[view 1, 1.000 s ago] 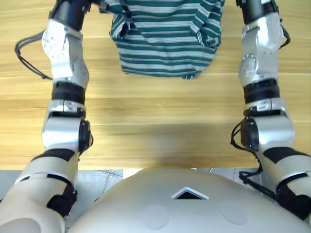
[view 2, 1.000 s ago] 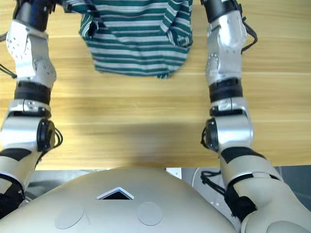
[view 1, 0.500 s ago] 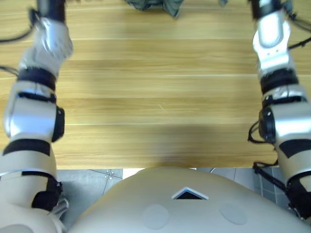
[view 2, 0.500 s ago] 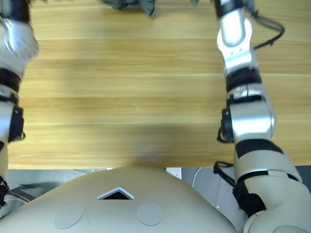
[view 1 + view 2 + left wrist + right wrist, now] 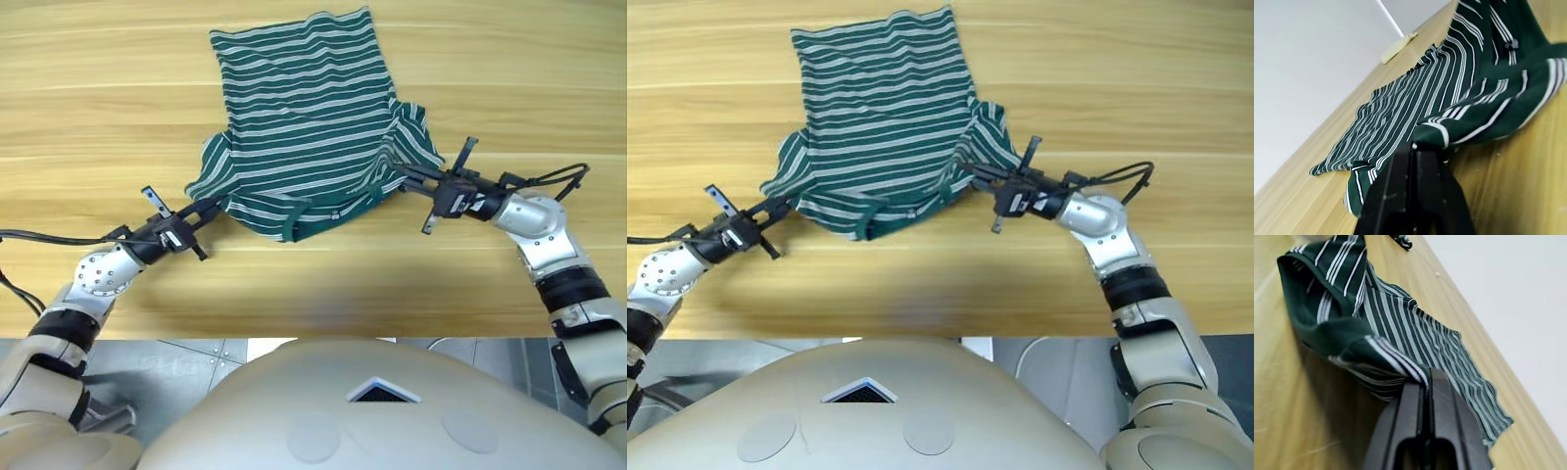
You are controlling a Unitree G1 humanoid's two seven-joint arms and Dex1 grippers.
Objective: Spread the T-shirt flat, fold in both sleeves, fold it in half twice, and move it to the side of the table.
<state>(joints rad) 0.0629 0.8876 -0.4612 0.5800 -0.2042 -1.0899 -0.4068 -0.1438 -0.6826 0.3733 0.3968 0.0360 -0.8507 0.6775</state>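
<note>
The green T-shirt (image 5: 304, 117) with white stripes lies on the wooden table (image 5: 323, 284), hem at the far end and collar toward me. Both sleeves are bunched at its near corners. My left gripper (image 5: 217, 203) sits low over the table at the shirt's left near corner, shut on the sleeve fabric; the left wrist view has the cloth (image 5: 1459, 122) pinched at the fingertips (image 5: 1414, 147). My right gripper (image 5: 400, 176) is at the right near corner, shut on the other sleeve, and the right wrist view shows a fold of fabric (image 5: 1352, 333) clamped in it (image 5: 1425, 377).
A wide strip of bare wood runs between the shirt and the table's near edge (image 5: 313, 336). Bare tabletop also lies to the left (image 5: 88, 108) and right (image 5: 529, 88) of the shirt. Cables hang off both forearms.
The arms were raised, holding the shirt up and far out. They have come down and back toward me, laying the shirt out on the table, both grippers still clamped on it.
</note>
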